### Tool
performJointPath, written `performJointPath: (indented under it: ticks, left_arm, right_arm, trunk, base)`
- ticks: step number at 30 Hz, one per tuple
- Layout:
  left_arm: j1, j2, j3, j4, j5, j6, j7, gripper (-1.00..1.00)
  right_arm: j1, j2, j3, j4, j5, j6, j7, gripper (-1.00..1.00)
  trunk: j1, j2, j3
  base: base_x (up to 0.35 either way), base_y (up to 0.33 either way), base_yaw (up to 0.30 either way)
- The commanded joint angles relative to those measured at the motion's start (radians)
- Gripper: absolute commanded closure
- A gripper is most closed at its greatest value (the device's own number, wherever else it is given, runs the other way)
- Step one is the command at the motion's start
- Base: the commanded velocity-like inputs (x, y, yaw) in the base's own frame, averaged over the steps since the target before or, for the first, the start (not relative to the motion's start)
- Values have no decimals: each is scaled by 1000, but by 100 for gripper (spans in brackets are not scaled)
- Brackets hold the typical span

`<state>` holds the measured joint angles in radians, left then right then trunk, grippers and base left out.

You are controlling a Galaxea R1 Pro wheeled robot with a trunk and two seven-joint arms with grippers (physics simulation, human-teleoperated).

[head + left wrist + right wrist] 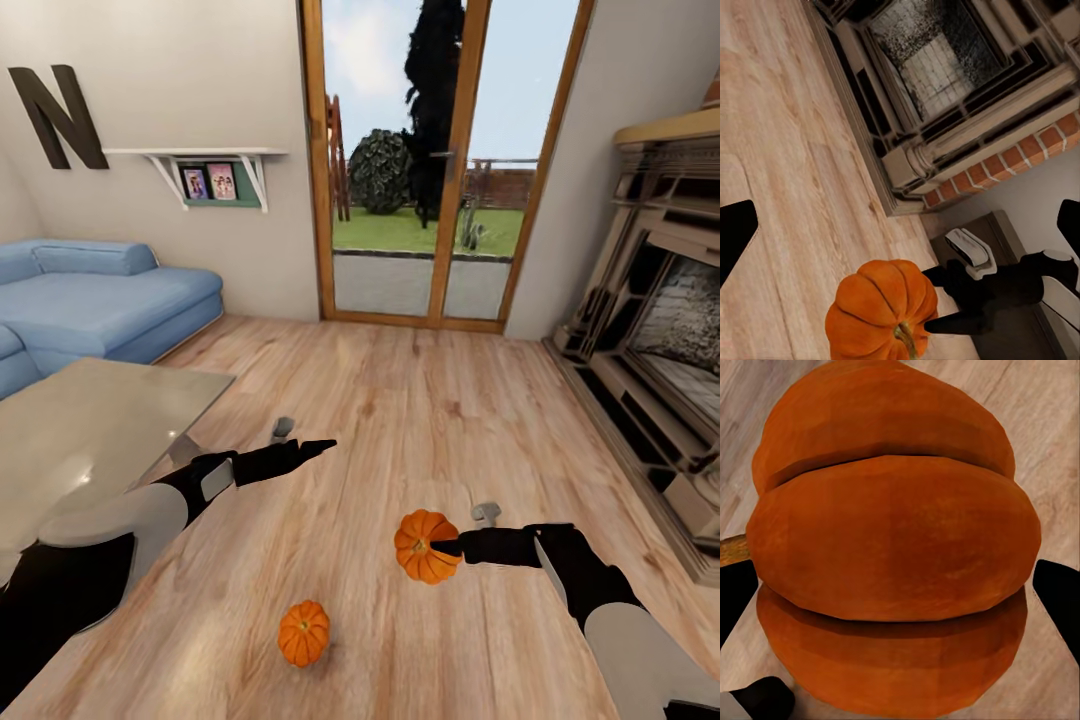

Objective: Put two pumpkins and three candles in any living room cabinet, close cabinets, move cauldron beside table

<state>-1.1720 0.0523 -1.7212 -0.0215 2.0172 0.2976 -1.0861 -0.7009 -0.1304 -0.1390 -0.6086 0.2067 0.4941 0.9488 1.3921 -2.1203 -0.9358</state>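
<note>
Jaws of the right gripper were clenched on the nearer-to-fireplace bright orange ribbed pumpkin, one fingertip visibly laid across its flank; in the right wrist view that pumpkin sat between both dark pads. It appeared lifted off the light wood plank floor, though the head view left this uncertain. Jaws of the left gripper stood released and empty — spread wide in the left wrist view. A second orange ribbed pumpkin lay on the floor, near the robot and well apart from both grippers. The glossy grey glass-topped table stood to the left. Judged from shape, each pumpkin should be light, rigid and rounded — best pinched across opposite ribs at its widest girth, since smooth curved flanks could slip.
</note>
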Motion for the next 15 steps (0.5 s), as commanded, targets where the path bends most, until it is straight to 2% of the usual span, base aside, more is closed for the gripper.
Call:
performJointPath:
  ticks: [1, 7, 15]
  left_arm:
    - [0, 0, 0, -1, 0, 0, 0, -100]
    - [1, -1, 0, -1, 0, -1, 0, -100]
    - [2, 0, 0, -2, 0, -2, 0, -100]
  right_arm:
    - [0, 0, -1, 0, -4, 1, 0, 100]
    - [0, -1, -1, -4, -7, 1, 3, 100]
    - [0, -1, -1, -8, -12, 1, 5, 100]
  trunk:
    - [0, 0, 0]
    - [0, 0, 0]
    - [0, 0, 0]
  base:
    - [337, 80, 0]
    - [295, 60, 0]
    - [28, 4, 0]
